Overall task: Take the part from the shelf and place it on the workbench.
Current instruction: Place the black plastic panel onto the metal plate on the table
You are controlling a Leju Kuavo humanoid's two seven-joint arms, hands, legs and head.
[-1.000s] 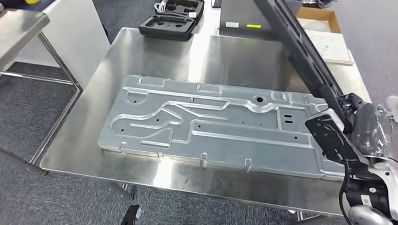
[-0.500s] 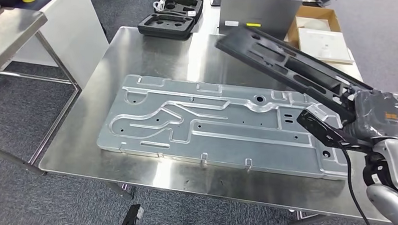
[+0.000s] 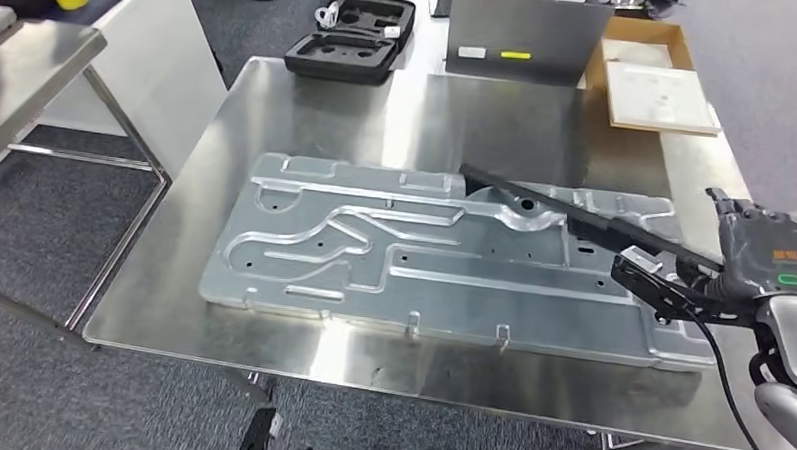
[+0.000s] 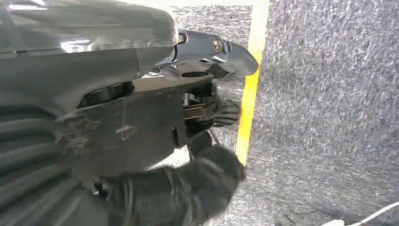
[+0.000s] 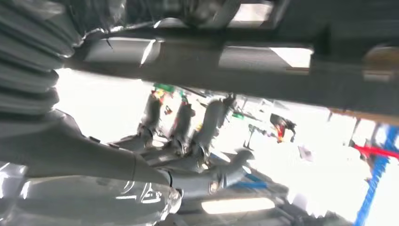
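I see the part [image 3: 575, 216], a long black bar, held nearly flat and low over the right half of the big stamped metal panel [image 3: 374, 244] lying on the steel tabletop [image 3: 309, 102]. Its far tip sits above the panel's upper middle; whether it touches I can't tell. My right hand [image 3: 748, 262] holds the bar's near end at the tabletop's right edge, fingers [image 5: 181, 125] not closed around it. Left hand [image 4: 141, 117] hangs over grey carpet by a yellow floor line [image 4: 249, 94]; its fingers curl in, holding nothing. Behind the panel: open black foam case [image 3: 353, 38], cardboard box [image 3: 645, 69].
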